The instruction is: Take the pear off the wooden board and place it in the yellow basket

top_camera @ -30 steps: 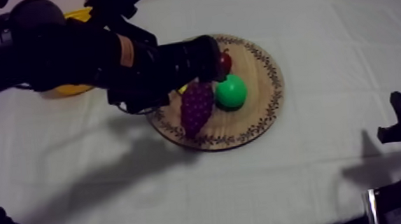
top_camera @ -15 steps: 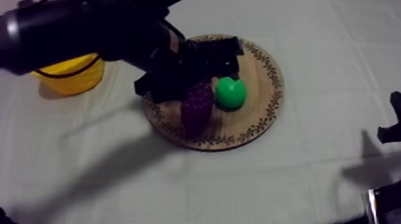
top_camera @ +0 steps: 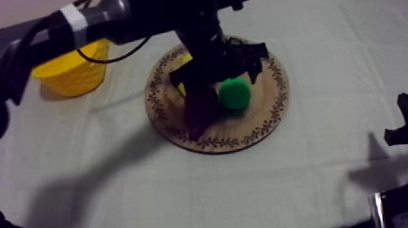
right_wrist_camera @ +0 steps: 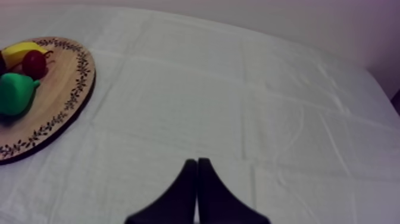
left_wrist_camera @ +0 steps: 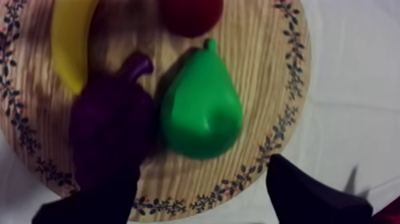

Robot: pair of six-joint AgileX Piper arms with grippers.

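A smooth, bright green pear [left_wrist_camera: 202,107] with a short stem lies on its side on the round wooden board [left_wrist_camera: 265,89], just beside a purple bunch of grapes [left_wrist_camera: 110,137] and near a banana [left_wrist_camera: 71,42] and a small red fruit [left_wrist_camera: 190,12]. Above it the left gripper [left_wrist_camera: 196,196] hangs with fingers spread wide, holding nothing. The right gripper [right_wrist_camera: 197,179], fingers pressed together and empty, sits over the creased grey-white cloth [right_wrist_camera: 238,107]. A yellow basket [top_camera: 74,71] stands near the board.

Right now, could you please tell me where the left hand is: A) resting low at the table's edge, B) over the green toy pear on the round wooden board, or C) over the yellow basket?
B: the left hand hangs open above the green toy pear, which lies on the round wooden board beside the purple bunch of grapes.
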